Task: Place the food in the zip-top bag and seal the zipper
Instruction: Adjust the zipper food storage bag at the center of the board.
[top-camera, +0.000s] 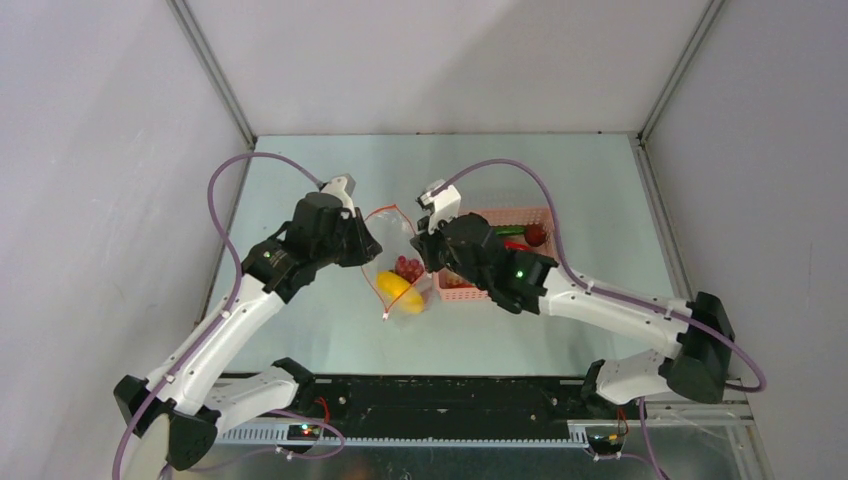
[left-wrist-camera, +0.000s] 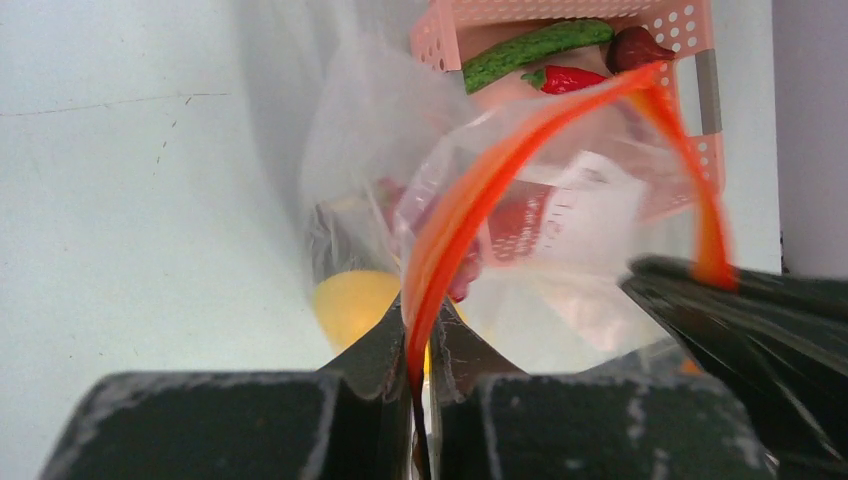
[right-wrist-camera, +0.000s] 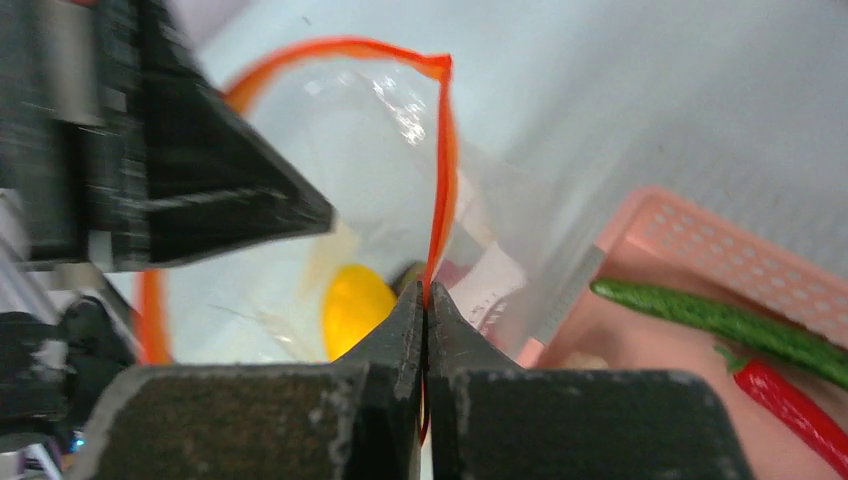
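Note:
The clear zip-top bag (top-camera: 388, 232) hangs between my two grippers with its mouth held open. My left gripper (top-camera: 372, 250) (left-wrist-camera: 420, 322) is shut on the orange-red zipper (left-wrist-camera: 470, 200) on one side of the mouth. My right gripper (top-camera: 426, 250) (right-wrist-camera: 426, 296) is shut on the zipper (right-wrist-camera: 443, 170) on the opposite side. A yellow lemon-like fruit (top-camera: 398, 291) (right-wrist-camera: 355, 305) and a dark red grape bunch (top-camera: 408, 267) lie inside the bag. The long green pod (left-wrist-camera: 535, 45) (right-wrist-camera: 720, 315), red chili (left-wrist-camera: 575, 78) (right-wrist-camera: 790, 405) and dark round fruit (left-wrist-camera: 640, 48) lie in the basket.
The pink mesh basket (top-camera: 520, 213) (right-wrist-camera: 720, 245) stands just right of the bag, under my right arm. White walls enclose the table at the left, back and right.

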